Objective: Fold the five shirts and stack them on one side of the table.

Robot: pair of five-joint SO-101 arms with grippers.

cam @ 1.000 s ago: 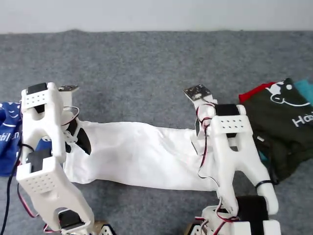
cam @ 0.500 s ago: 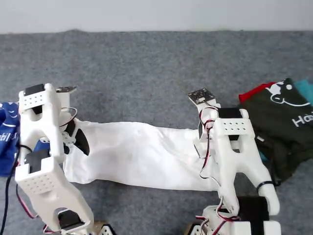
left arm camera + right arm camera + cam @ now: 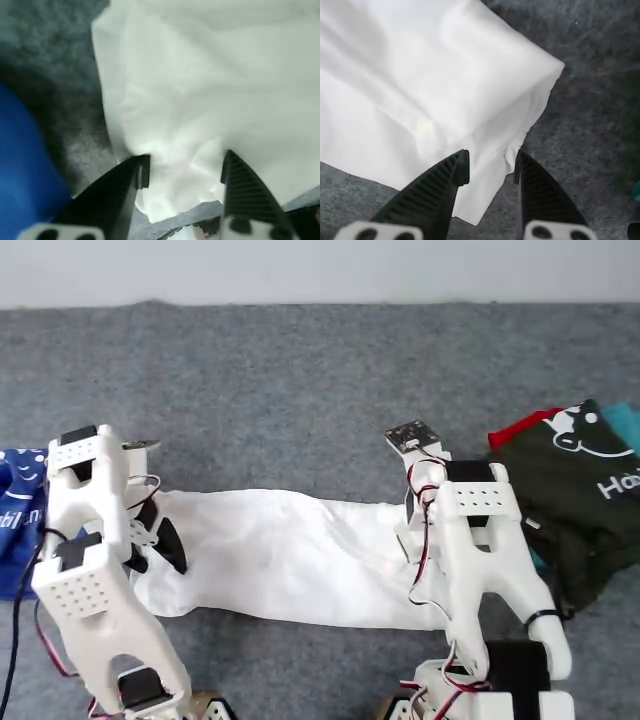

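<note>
My left arm [image 3: 88, 540] pulled back toward lower left, left pincer [image 3: 185, 167] partly open astride one end of the white shirt [image 3: 290, 555] lying across the centre, right pincer [image 3: 490, 167] partly open astride the other end.

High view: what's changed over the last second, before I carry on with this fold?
The left gripper drew back a little toward the table's near edge, over the white shirt's end. The right gripper edged slightly toward the dark shirt, then held. No grab or release shows. The white shirt, blue shirt and dark shirt lie unmoved.
</note>
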